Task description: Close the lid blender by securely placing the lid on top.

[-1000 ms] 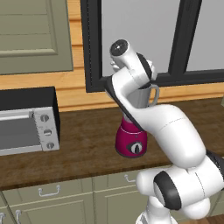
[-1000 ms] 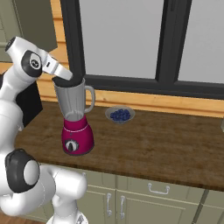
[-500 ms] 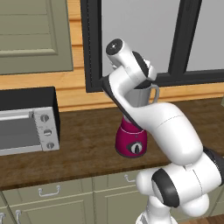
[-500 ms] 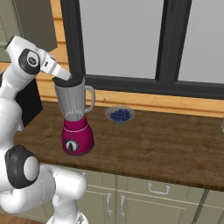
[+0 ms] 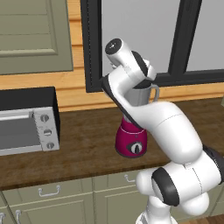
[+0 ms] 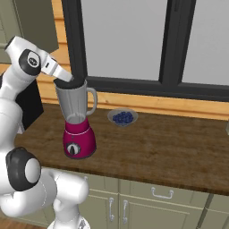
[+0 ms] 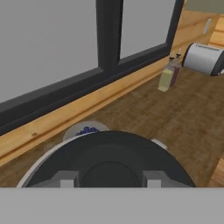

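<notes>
Lid (image 7: 109, 153) resting on the blender (image 6: 77, 120), open tool just at it; blueberry bowl (image 6: 122, 117) beside.

Your arm (image 5: 166, 127) is glossy white, built of fat rounded links with dark grey bands at the joints; a round dark cap with a pale centre marks each joint end.

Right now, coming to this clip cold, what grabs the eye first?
The magenta-based blender stands out, mid-counter below the window, with the white arm bent over it and the gripper at the jar's rim. In the hand view the black lid sits right in front of the fingers, on the jar mouth. Next come the bowl of blueberries beside the blender and the toaster oven at far left.
</notes>
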Robot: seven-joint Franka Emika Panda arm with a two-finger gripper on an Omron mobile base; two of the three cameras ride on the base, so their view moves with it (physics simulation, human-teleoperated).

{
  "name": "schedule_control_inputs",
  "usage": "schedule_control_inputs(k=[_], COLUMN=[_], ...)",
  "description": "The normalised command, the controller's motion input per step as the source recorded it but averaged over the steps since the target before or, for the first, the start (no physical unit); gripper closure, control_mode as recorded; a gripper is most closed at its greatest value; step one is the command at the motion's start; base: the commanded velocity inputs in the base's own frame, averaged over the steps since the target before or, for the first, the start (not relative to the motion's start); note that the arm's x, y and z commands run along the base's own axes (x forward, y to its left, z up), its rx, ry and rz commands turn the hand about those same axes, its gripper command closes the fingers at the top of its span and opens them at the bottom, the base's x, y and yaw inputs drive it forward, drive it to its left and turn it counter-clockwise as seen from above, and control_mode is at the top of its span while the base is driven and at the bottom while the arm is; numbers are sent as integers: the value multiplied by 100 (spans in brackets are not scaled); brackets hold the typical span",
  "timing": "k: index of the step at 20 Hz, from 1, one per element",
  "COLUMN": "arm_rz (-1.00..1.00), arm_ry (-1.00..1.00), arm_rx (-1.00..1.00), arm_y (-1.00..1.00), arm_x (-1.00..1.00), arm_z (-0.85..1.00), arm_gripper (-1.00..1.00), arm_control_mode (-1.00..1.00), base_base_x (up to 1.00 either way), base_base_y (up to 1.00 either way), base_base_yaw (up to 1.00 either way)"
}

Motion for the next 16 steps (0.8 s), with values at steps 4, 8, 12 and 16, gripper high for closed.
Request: schedule_control_inputs(k=[4, 8, 12, 16], arm_rz=[0, 0, 0, -6], arm_ry=[0, 0, 0, -10], arm_rx=[0, 0, 0, 6], arm_y=[0, 0, 0, 0], arm_x=[0, -2, -32, 0], arm_z=[-11, -26, -35, 1], arm_gripper=[100, 100, 100, 100], arm_control_mode=[-100, -100, -100, -100], base_base_x=[0, 0, 0, 0], base_base_y=[0, 0, 0, 0], base_base_yaw=[0, 0, 0, 0])
